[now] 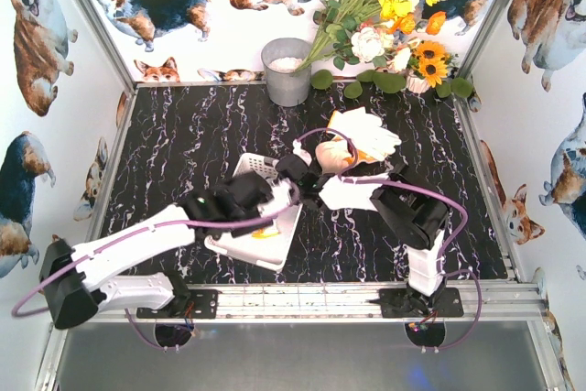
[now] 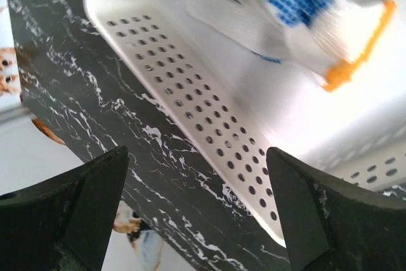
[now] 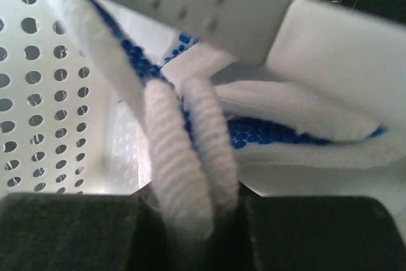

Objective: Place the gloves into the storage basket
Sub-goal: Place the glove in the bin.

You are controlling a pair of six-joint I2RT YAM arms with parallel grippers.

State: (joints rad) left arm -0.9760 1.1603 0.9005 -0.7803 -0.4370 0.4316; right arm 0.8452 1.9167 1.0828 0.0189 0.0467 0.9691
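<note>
The white perforated storage basket [image 1: 240,251] sits tilted on the black marble table, in front of my left arm. My left gripper [image 1: 295,193] hovers over the middle of its left side, jaws wide open and empty [image 2: 196,157]; below them run the basket's wall [image 2: 209,131] and, inside, a blue-dotted glove [image 2: 304,17] with an orange cuff. My right gripper [image 1: 308,169] meets it from the right, shut [image 3: 196,211] on the white knit fingers of a glove [image 3: 184,150] hanging against the basket's wall [image 3: 44,93]. More gloves [image 1: 368,139] lie piled behind it.
A grey metal bucket [image 1: 287,70] stands at the back centre, with a bunch of white, yellow and orange flowers [image 1: 385,16] to its right. The aluminium rail [image 1: 302,298] holding both arm bases runs along the near edge. Printed walls close in the sides.
</note>
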